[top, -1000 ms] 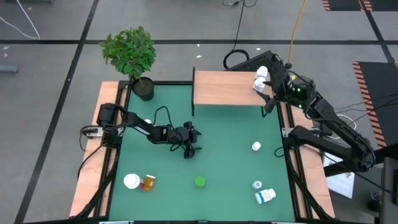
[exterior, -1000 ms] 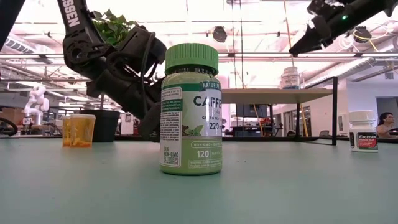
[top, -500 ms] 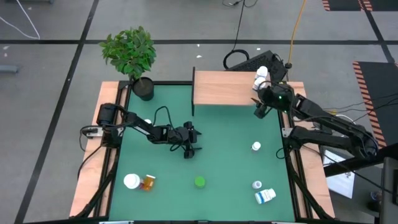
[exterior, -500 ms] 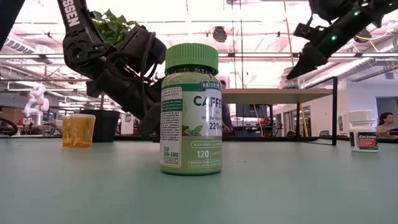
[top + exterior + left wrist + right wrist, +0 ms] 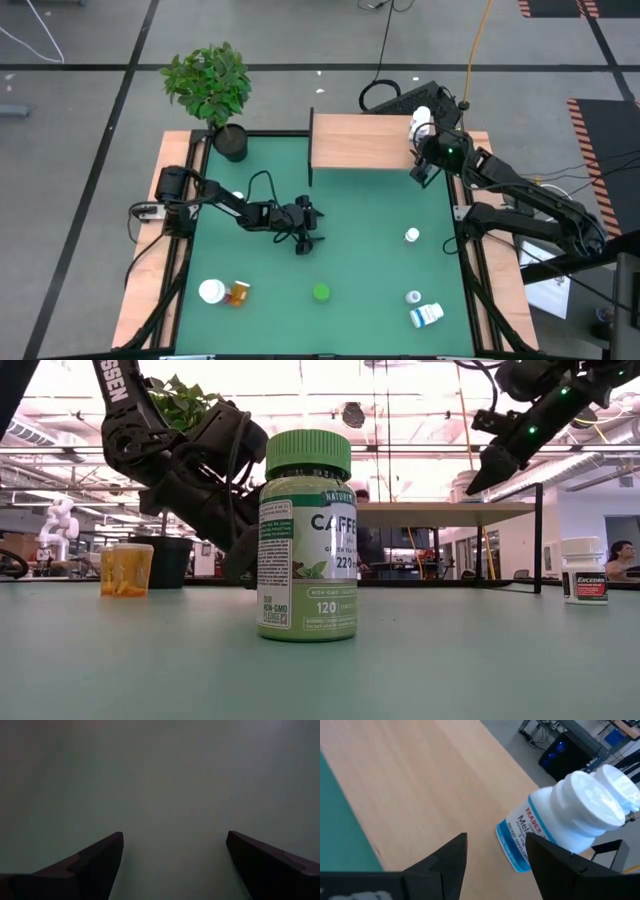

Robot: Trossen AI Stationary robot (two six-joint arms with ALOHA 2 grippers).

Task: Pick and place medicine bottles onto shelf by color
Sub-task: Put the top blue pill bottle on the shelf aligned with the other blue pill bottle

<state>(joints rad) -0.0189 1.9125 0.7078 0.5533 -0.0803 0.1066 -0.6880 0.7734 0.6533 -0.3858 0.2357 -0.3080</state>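
Medicine bottles in two groups. Two white-capped ones (image 5: 421, 121) standing together at the right end of the shelf (image 5: 355, 142), at the far edge of the green surface (image 5: 360, 210); in the right wrist view, nearer one a white bottle with a blue-banded label (image 5: 555, 820), upright on the light wood.

Seven more on the surface, well apart from the shelf:
- large white cap (image 5: 211, 291) touching an amber bottle (image 5: 238, 293), near front left
- green caffeine bottle (image 5: 321, 292) upright at front centre
- small white bottle (image 5: 412, 235) toward the right edge
- another white-capped one (image 5: 413, 297) just beside a blue-labelled bottle (image 5: 427, 316) lying on its side, front right
- one more white-capped one by the left arm

Right end effector (image 5: 417, 175) raised over the shelf's right end, just short of the two white bottles; fingers (image 5: 445, 862) spread, bare wood between them, nothing pinched.

Left end effector (image 5: 304, 243) low over mid-surface, fingers (image 5: 95, 862) spread wide above bare green, gripping nothing, no bottle between.

Potted plant (image 5: 210, 85) at far left corner.
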